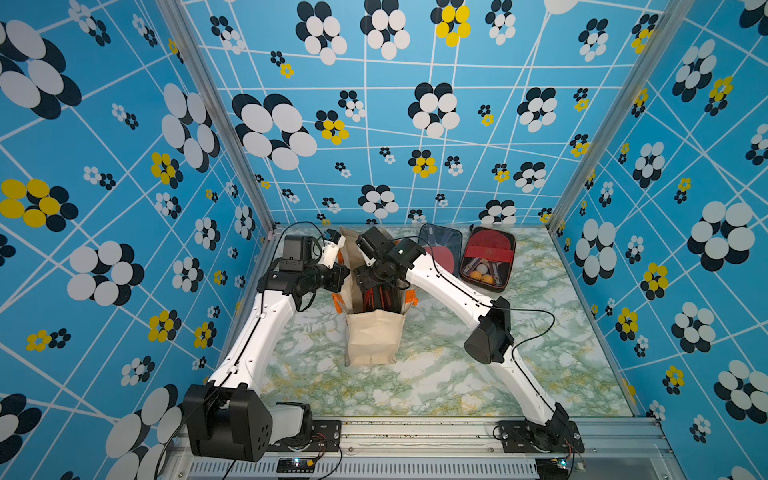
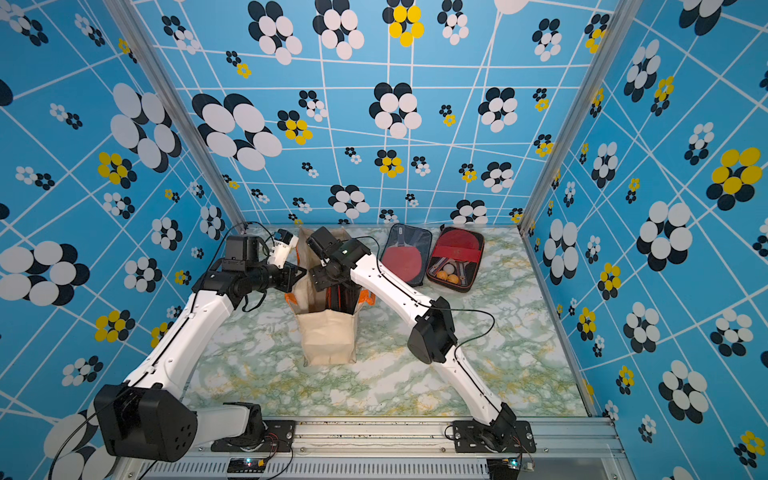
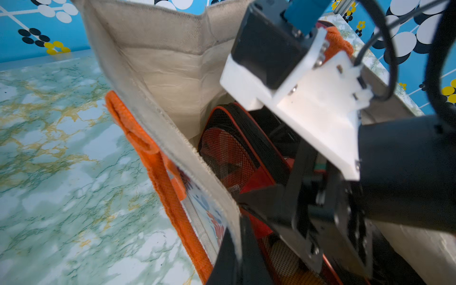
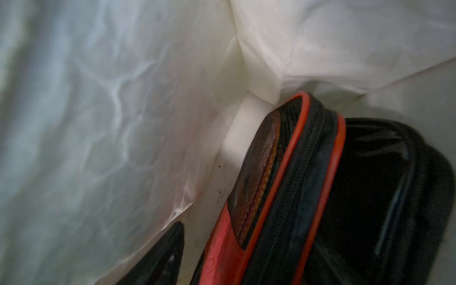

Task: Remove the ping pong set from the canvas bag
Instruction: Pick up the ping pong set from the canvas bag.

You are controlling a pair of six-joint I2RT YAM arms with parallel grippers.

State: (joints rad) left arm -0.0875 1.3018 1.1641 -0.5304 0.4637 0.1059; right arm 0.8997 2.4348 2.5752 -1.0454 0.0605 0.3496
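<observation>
One canvas bag [image 1: 374, 340]: cream, upright, mouth open, mid-tabletop, with two orange handles [image 1: 338, 305]. Contents: one ping pong set [image 3: 229, 158] in a black, red-trimmed mesh case and one glossy black case, standing on edge against the lining. The right arm [image 1: 440, 278] reaches in beside them. Right jaws: apart, one finger [image 4: 170, 249] clear of the red-trimmed case. Left jaws: together on the bag's rim.

One open case [image 1: 488, 249], red and black, lying behind and right of the bag. Contents: paddles (count unclear), one white ball [image 1: 482, 268], two orange balls [image 1: 487, 279].

One mesh sleeve [image 1: 440, 249], just beside the open case. Contents: one red paddle.

Tabletop [image 1: 415, 382]: white-and-green marble pattern with yellow veins.

Three walls [image 1: 374, 124]: blue, white lines, flower prints.
</observation>
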